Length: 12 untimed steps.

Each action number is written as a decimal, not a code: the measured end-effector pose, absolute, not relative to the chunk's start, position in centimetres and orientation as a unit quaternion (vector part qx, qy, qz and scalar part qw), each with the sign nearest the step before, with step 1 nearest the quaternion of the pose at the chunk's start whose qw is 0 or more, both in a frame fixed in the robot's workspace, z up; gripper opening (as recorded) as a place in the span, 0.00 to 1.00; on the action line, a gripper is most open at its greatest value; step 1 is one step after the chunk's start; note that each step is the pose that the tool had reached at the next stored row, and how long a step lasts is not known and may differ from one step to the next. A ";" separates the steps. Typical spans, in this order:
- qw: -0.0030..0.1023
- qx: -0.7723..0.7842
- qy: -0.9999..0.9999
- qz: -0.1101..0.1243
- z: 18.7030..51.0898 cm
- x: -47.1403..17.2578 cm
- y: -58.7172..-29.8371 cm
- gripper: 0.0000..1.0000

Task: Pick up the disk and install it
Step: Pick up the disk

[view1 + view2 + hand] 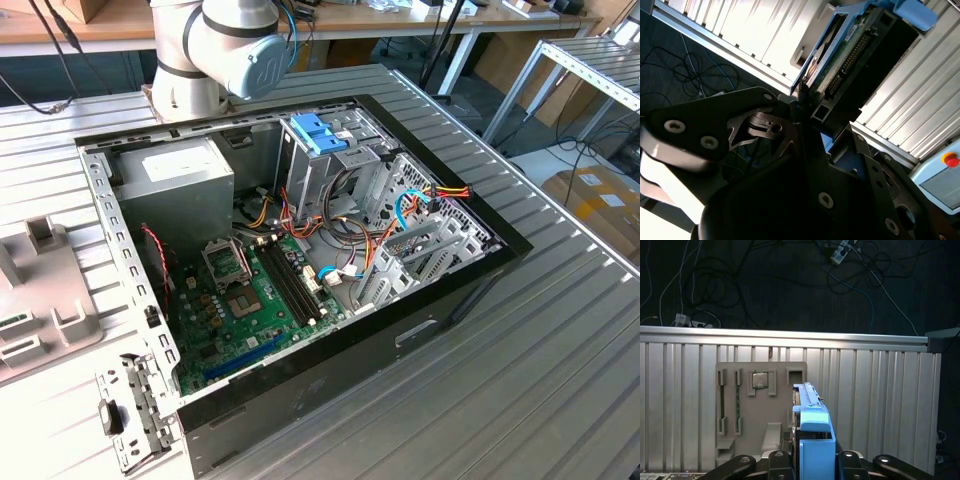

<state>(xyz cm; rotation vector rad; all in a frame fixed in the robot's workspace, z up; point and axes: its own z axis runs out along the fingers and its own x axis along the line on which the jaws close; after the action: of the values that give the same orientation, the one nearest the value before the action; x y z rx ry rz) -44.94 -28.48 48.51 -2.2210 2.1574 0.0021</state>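
Note:
The disk [813,426] shows edge-on in the first wrist view, its blue plastic side rail facing the camera, and my gripper [814,456] is shut on it from both sides. In the second wrist view the disk [852,47] shows its green circuit-board side and connector, with blue rails along its edges, held at the tip of my gripper [807,102]. The held disk hangs over the ribbed metal table beside a grey parts holder [760,405]. The open computer case [300,250] lies on the table in the exterior view.
Inside the case sit a grey cage with blue clips [320,135], a grey power-supply box [175,175], the motherboard [250,290] and loose cables [400,215]. The grey holder [40,290] lies at the exterior view's left. The arm's base [215,50] stands behind the case.

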 end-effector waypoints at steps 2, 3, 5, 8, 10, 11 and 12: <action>0.023 -0.717 0.697 0.001 48.5 -44.8 -28.5 0.37; 0.023 -0.717 0.697 0.001 48.5 -44.8 -28.5 0.37; 0.023 -0.717 0.697 0.001 48.5 -44.7 -28.5 0.37; 0.023 -0.717 0.697 0.001 48.5 -44.5 -28.5 0.37; 0.023 -0.717 0.697 0.001 48.5 -44.3 -28.5 0.37; 0.023 -0.717 0.697 0.001 48.5 -44.2 -28.5 0.37; 0.023 -0.717 0.697 0.001 48.5 -44.1 -28.5 0.37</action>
<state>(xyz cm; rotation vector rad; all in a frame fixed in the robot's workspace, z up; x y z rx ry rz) -44.07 -28.49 48.50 -2.2210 2.1573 0.0020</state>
